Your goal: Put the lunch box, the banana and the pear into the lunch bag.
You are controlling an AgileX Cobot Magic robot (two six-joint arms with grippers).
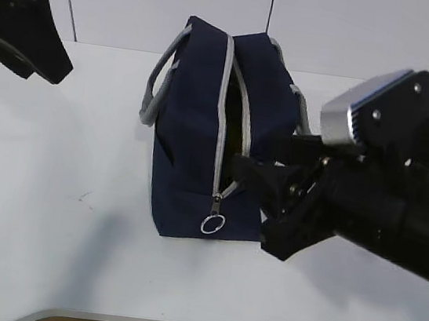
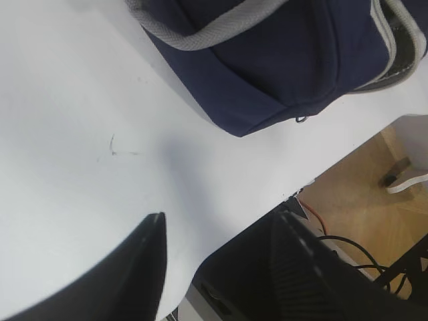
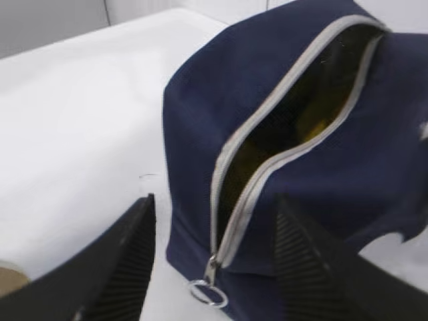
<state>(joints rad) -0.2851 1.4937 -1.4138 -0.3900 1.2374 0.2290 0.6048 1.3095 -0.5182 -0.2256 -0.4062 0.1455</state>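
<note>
Beside the lunch bag [image 1: 200, 151], right pincer [image 3: 214, 267] open, empty.

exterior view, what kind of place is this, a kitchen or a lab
More likely a lab or test bench than a kitchen: a bare white table against plain white wall panels, with loose cables over a wooden floor below its edge. Only a navy lunch bag sits on it.

White desk [image 1: 48, 226], matte top, rounded front edge; wood floor visible below it. Only thing sitting on it: navy lunch bag [image 1: 192, 150], upright near the middle, grey webbing handles, grey zipper partly open along the top, metal ring pull hanging at the near end. Small dark scuff mark [image 2: 114, 146] on the desk left of the bag
</note>
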